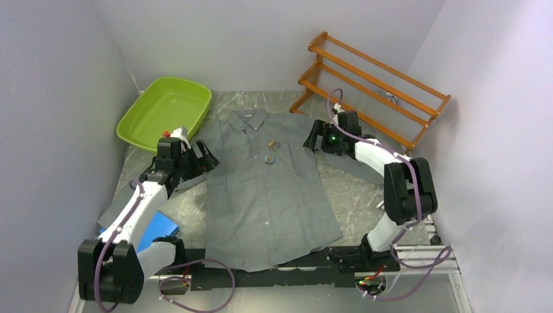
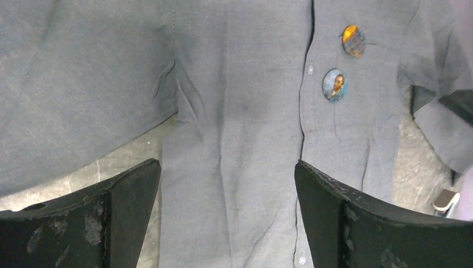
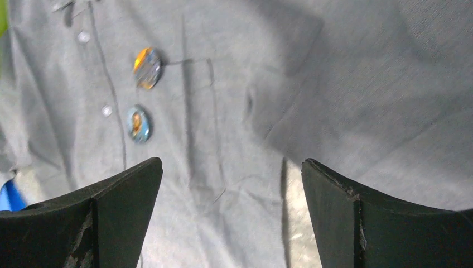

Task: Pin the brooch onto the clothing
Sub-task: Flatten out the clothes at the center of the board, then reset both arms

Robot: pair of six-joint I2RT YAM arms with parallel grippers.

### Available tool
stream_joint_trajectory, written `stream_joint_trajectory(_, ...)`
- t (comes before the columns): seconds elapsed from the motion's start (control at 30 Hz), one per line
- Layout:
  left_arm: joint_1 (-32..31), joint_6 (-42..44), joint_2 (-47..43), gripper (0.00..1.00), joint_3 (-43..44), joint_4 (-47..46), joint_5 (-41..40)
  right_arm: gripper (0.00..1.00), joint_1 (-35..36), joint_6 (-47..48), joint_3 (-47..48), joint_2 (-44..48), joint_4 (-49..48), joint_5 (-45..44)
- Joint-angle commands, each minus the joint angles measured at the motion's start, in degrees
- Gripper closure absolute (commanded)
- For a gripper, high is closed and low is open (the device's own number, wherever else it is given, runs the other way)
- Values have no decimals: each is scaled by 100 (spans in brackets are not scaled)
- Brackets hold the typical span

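Shirt (image 1: 270,189) is spread flat, front up, on the grey marbled tabletop (image 1: 355,189), with the collar at the far end and the hem near the arm bases. It's bluish grey, matte, woven-looking cloth, lightly creased, with small pale buttons (image 2: 310,70) down the front and a stitched chest pocket (image 3: 198,84).

There are two round glossy badges on the chest, just beside the button line. The orange brooch (image 2: 353,41) sits nearer the collar. The blue brooch (image 2: 334,85) has a little portrait on it and sits just below, close but not touching. Their backs are hidden, so I can't tell whether the pins actually go through the fabric. From the top camera they're just tiny dots.

The left gripper (image 1: 199,156) is over the sleeve on its side, and the right gripper (image 1: 316,137) is by the opposite shoulder. On both, the jaws are spread wide with nothing between them, only shirt below. The fingers (image 2: 128,190) are black scuffed wedges, cut off by the bottom edge in both wrist views.

A smooth lime-green plastic tray (image 1: 166,111) sits in the far left corner, and a slatted wooden rack (image 1: 372,78) is far right. Something flat and blue (image 1: 160,228) pokes out from under the left arm, mostly covered, and I can't tell what it is.
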State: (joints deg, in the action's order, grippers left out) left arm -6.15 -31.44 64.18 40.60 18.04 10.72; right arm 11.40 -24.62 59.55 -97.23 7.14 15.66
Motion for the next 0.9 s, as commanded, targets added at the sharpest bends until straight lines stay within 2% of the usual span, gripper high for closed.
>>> stream_joint_trajectory(0.0, 104, -258, -1009, 4, -487, -656, 141, 0, -4, -109, -429, 758, -391, 578)
stream_joint_trajectory(0.13, 101, -285, -2059, 4, -1068, -912, -95, 0, -32, -188, -928, 1647, -421, 80)
stream_joint_trajectory(0.27, 106, -355, -2950, 4, -1589, -1119, -505, 0, -40, -249, -1524, 2517, -676, -848)
stream_joint_trajectory(0.47, 103, -90, -3576, 4, -2026, -1461, -1500, 0, -41, 65, -2308, 3742, -965, -2089)
stream_joint_trajectory(0.67, 105, 431, -3735, 4, -2439, -2395, -2442, 0, -41, 618, -3410, 4783, -2197, -2769)
stream_joint_trajectory(0.8, 103, 881, -3350, 4, -2627, -2972, -3195, 0, -41, 1171, -4043, 5102, -3006, -3571)
stream_joint_trajectory(0.87, 105, 1313, -3039, 4, -2688, -3334, -3263, 0, -42, 1268, -4266, 5200, -3212, -3916)
